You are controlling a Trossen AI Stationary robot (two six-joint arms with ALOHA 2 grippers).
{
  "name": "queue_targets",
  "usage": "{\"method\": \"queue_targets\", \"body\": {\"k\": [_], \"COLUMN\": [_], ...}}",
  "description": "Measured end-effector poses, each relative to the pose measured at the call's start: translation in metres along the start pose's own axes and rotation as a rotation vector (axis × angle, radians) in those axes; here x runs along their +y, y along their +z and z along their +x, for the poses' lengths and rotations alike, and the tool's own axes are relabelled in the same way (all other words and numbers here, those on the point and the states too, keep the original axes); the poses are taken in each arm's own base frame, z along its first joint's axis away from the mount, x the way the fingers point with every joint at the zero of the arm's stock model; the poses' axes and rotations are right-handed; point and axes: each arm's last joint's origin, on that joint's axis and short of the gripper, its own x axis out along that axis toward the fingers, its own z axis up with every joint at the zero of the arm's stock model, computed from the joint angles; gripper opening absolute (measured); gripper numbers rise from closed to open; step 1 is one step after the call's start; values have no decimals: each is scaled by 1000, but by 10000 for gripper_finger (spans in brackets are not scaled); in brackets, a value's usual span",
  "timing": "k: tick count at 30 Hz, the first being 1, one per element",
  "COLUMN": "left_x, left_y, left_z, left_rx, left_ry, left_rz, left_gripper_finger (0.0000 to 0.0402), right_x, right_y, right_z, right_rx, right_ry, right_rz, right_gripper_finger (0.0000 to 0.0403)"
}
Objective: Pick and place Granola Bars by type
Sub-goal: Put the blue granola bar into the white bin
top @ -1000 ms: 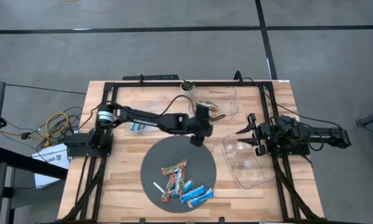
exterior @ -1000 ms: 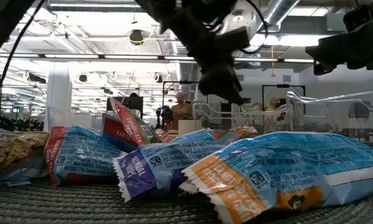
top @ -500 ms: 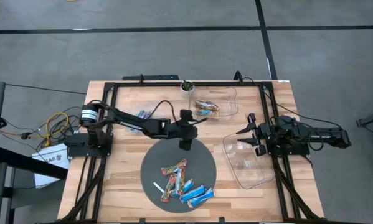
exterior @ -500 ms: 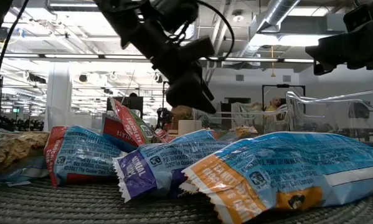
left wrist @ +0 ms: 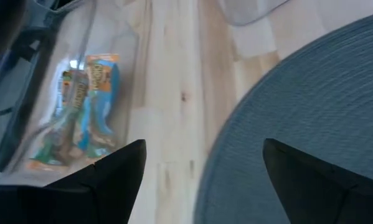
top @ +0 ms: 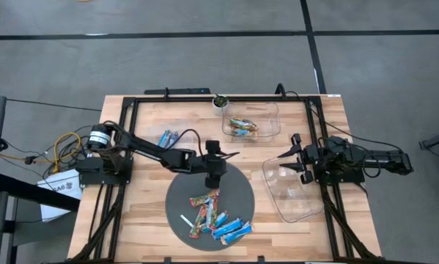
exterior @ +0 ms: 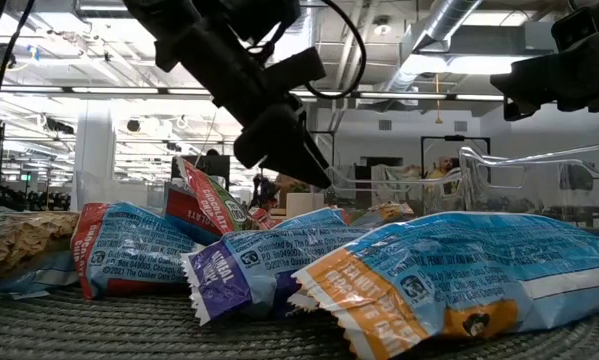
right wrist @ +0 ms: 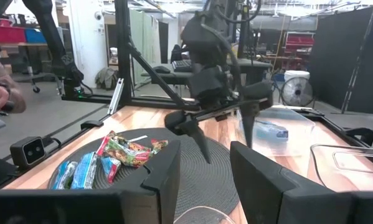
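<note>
- Moved since the earlier frames: left gripper (top: 214,170) swung from beside the upper clear tray (top: 272,128) toward frame centre, now over the upper rim of the mat (top: 237,182); right arm unchanged.
- Bars (top: 213,215) heaped on the lower half of the mat, just below frame centre: multicoloured ones upper left of the heap, bright blue ones (top: 231,231) lower right, touching and overlapping.
- More bars (top: 243,125) inside the upper clear tray, upper centre of the high view; seen through the tray wall (left wrist: 86,106) in the left wrist view.
- Two blue ones (top: 167,137) inside a third clear tray, left of centre, well apart from the mat.
- In the low view, wrappers (exterior: 279,265) filling the foreground, blue-and-orange one (exterior: 449,280) nearest.
- Left fingers (left wrist: 111,171) spread wide, empty, hovering above the mat edge and bare wood.
- Right gripper (top: 291,158) at centre right, above the near edge of the second clear tray (top: 296,198); fingers (right wrist: 261,180) partly parted, nothing between them.
- White stick (top: 187,221) on the mat, left of the heap.
- Small cup (top: 220,102) at the upper table edge.
</note>
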Motion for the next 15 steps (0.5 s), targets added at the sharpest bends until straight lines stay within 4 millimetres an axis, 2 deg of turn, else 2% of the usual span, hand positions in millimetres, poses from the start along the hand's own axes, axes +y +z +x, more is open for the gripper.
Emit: {"method": "queue_targets", "body": {"k": [10,15], "left_x": [-28,-42], "left_y": [0,-5], "left_z": [-12,-18], "left_rx": [42,102], "left_ry": [-17,-4], "left_rz": [-125,-252], "left_gripper_finger": [316,316], "right_x": [0,0], "right_y": [0,0], "right_z": [0,0], "right_rx": [0,0], "right_ry": [0,0], "right_rz": [0,0], "right_gripper_finger": [134,133]}}
